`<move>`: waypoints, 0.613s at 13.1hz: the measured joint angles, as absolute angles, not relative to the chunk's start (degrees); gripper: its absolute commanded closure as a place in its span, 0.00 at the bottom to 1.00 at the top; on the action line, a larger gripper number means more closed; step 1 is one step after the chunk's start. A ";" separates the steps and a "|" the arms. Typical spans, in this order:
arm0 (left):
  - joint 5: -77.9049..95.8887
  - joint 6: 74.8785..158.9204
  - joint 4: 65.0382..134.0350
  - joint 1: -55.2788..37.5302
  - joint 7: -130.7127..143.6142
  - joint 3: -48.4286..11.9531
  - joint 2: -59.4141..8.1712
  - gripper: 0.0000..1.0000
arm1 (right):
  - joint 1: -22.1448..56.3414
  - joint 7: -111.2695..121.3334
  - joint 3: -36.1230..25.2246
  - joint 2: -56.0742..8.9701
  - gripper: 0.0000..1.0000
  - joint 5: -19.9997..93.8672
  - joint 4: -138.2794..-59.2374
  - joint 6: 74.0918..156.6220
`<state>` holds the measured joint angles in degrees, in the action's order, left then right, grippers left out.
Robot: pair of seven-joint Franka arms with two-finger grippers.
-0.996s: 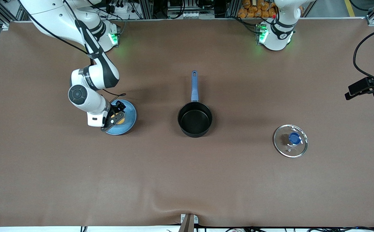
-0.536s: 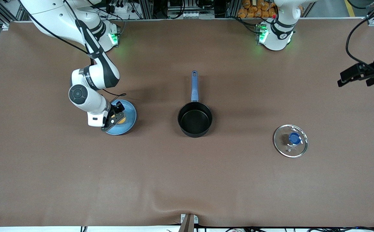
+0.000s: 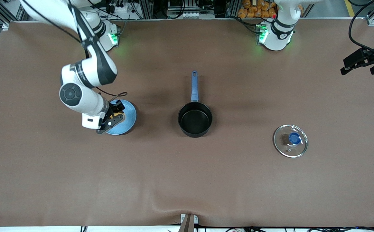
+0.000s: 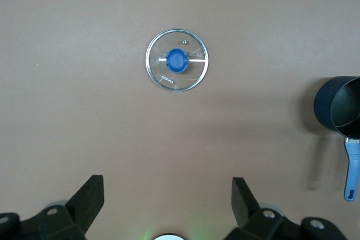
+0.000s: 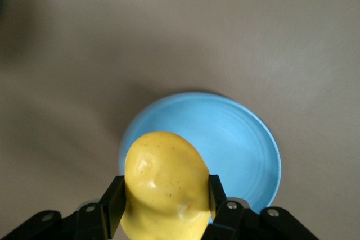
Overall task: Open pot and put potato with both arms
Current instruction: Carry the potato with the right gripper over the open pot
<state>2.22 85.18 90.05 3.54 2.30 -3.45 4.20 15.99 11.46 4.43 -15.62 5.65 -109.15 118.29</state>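
Potato (image 5: 164, 186): lumpy, glossy yellow oval, sitting clamped between the right gripper's (image 3: 113, 115) fingers over the blue plate (image 3: 127, 120). Pot (image 3: 195, 120): black, blue-handled, standing uncovered mid-surface, its glass lid (image 3: 290, 140) lying toward the left arm's end. Left gripper (image 4: 167, 200): hanging with fingers spread, holding nothing, high over the surface.

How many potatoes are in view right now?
1. The potato is clamped in the right gripper, lifted just over the blue plate. The pot holds none that I can see.
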 measured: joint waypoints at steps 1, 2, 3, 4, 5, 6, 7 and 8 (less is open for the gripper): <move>2.22 85.18 90.05 3.55 2.30 -3.32 4.20 0.00 | 18.81 4.44 4.60 -15.41 1.00 7.41 -104.64 115.85; 2.22 85.18 90.04 3.56 2.30 -3.23 4.20 0.00 | 21.46 -2.27 4.69 -15.65 1.00 9.53 -101.64 115.12; 2.22 85.18 90.05 3.57 2.30 -3.15 4.20 0.00 | 23.85 -10.08 4.69 -16.34 1.00 11.92 -99.55 115.12; 2.22 85.18 90.05 3.58 2.29 -3.01 4.20 0.00 | 25.89 -17.89 4.68 -17.53 1.00 13.86 -97.64 115.30; 2.22 85.18 90.06 3.59 2.29 -2.82 4.19 0.00 | 27.80 -27.05 4.68 -19.47 1.00 14.83 -95.31 115.67; 2.22 85.18 90.06 3.63 2.30 -2.71 4.18 0.00 | 29.73 -35.48 4.68 -21.96 1.00 14.85 -92.49 115.95; 2.22 85.13 90.08 3.75 2.30 -2.65 4.17 0.00 | 31.74 -41.50 4.65 -24.79 1.00 14.77 -89.83 116.27; 2.22 84.99 90.09 3.89 2.30 -2.59 4.15 0.00 | 33.61 -45.63 4.64 -27.78 1.00 14.70 -87.76 117.63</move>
<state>2.22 84.99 90.09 3.89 2.30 -2.59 4.15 33.61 -45.63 4.64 -27.78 14.70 -87.76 117.63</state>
